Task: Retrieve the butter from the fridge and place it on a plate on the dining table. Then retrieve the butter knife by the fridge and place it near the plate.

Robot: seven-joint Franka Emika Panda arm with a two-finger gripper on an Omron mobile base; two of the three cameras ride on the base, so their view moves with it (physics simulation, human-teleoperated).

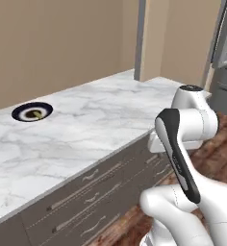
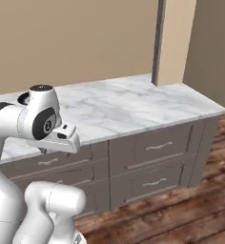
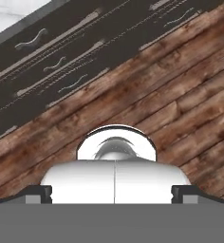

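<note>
- You see the gripper [image 3: 112, 194] at the bottom of the hand view only as two small dark finger tips [image 3: 38, 193], one at each side and far apart — jaws wide open, nothing between them.
- In both base views the hand end of the arm is tucked down behind its own white links, so you cannot make out the fingers there.
- The plate [image 1: 32, 112] sits on the dining table [image 1: 101, 115] toward its far left in the left base view: round, dark navy-black, with a pale ring round a dark centre.
- On the plate's centre lies a small slim yellowish thing, the butter [image 1: 34, 114] — too small for you to make out its shape or edges.
- In the right base view the plate is mostly hidden behind the arm's upper joint; you get just a dark sliver at the table's left end.
- The fridge [image 1: 226, 67] is cut off at the upper right edge of the left base view: grey panels and a dark vertical strip, the rest out of frame.
- The table top is white marble with grey veins; below it are grey drawers [image 2: 152, 157] with pale curved handles.
- The hand view looks down at the brown wooden floor [image 3: 180, 95], with the drawers running slantwise across its top.
- No readable writing, label or brand anywhere.
</note>
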